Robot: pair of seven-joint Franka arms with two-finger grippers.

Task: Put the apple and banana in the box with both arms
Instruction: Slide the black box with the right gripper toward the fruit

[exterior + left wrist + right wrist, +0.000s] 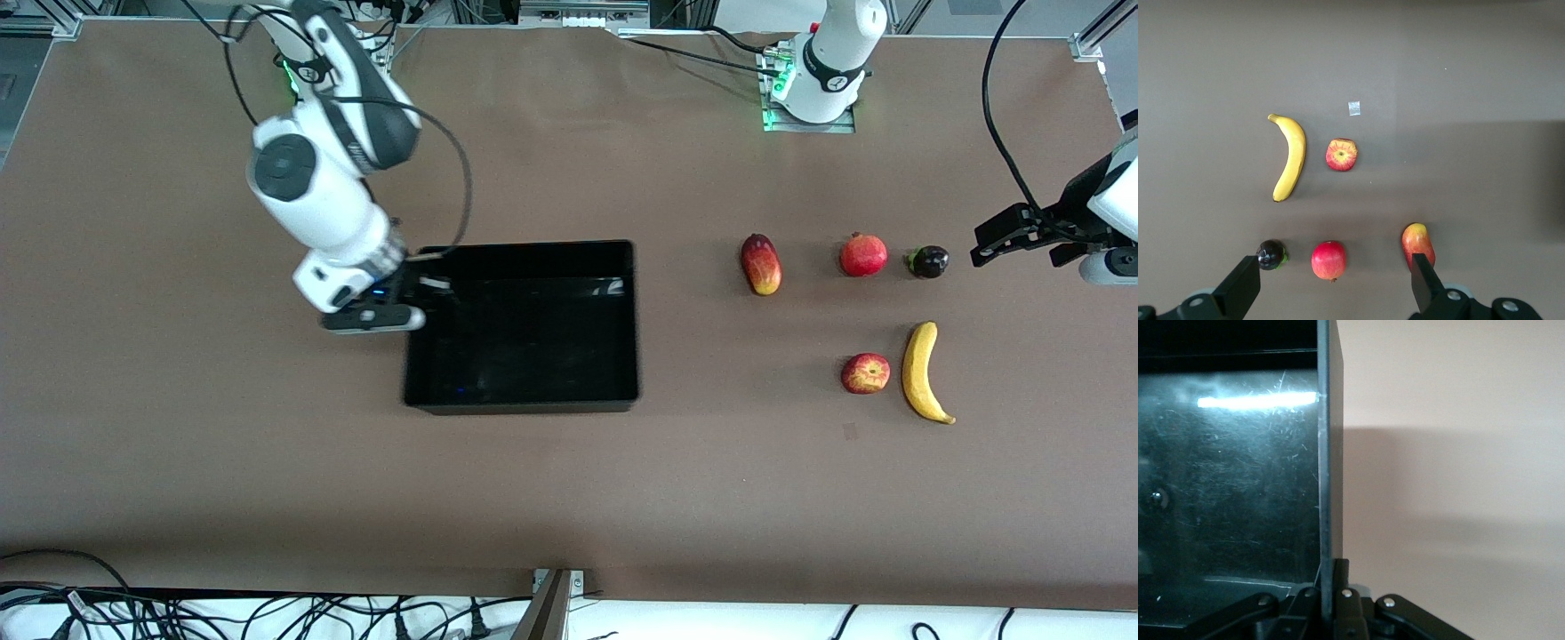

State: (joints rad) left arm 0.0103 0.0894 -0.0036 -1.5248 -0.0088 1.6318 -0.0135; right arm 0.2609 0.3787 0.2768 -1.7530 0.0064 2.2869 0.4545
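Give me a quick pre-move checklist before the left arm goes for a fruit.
1. Right gripper clamped on the box wall: ok, the wall sits between its shut fingers.
2. Box empty: ok.
3. Left gripper open: ok, fingers spread wide.
4. Apple and banana free on the table: ok, side by side, apart.
5. Left gripper over a target: not ok, it hangs off past the dark fruit.
6. Other fruits clear of the targets: ok.

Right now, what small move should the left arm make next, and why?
Probably lower the open left pincer over the banana or the apple: both lie on the table, none in the box. The right pincer is shut on the box wall.
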